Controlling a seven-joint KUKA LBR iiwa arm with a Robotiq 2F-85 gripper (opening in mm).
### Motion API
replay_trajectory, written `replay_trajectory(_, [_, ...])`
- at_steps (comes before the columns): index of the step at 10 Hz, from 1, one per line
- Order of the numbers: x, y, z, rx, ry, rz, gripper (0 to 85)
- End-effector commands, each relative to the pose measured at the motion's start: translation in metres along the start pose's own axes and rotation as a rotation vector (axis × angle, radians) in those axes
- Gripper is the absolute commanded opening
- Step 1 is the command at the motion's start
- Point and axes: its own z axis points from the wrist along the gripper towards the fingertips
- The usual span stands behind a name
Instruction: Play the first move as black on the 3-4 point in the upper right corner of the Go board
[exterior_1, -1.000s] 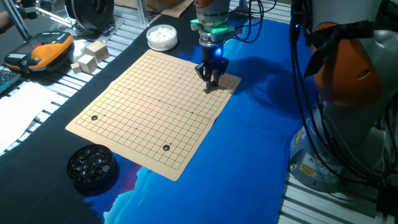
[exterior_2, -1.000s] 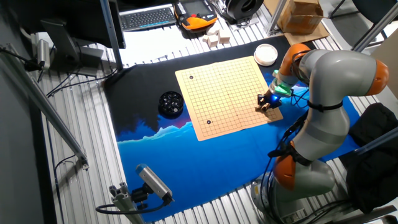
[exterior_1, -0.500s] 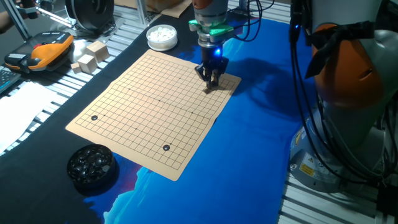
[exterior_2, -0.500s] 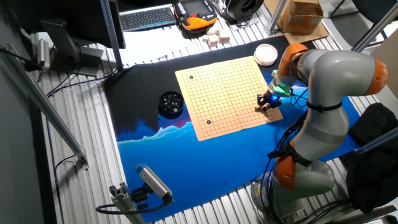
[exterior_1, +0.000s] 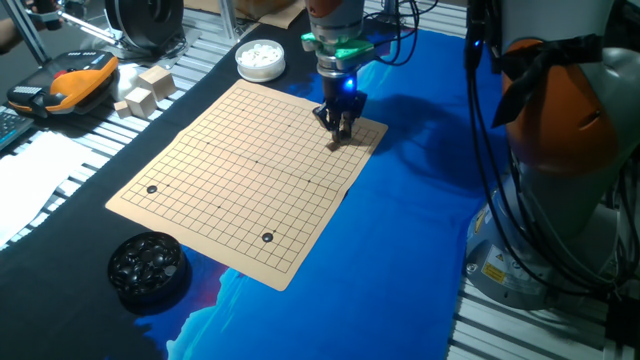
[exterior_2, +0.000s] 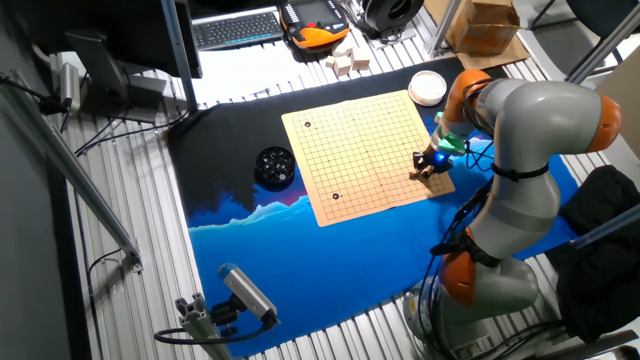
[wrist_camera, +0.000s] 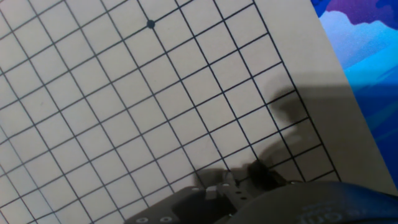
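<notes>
The hand (exterior_1: 341, 131) sits low over the Go board (exterior_1: 240, 170) near its corner. Whether it grips a black stone, I cannot tell. Next, I'd guess, close and lift.

We see the Go board (exterior_2: 368, 152) lying flat on the blue and black mat (exterior_2: 330, 250) covering the tabletop (exterior_2: 150, 270). The gripper (exterior_2: 427, 169) points down over the board's corner nearest the arm; its fingers are partly parted. Two black stones (exterior_2: 336, 196) sit on the board. A bowl of black stones (exterior_2: 274, 166) stands just beside the board, and a bowl of white stones (exterior_2: 428, 88) near its far corner.
</notes>
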Motion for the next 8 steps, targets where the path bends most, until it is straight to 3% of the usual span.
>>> replay_trajectory(1, [-0.0001,0.0000,-0.0001,0.001,0.000,0.000,34.0])
replay_trajectory(2, [0.0000,-0.0001,-0.0004,0.006,0.001,-0.002,51.0])
replay_trajectory(8, [-0.0005,-0.0001,-0.0028,0.015,0.001,-0.002,51.0])
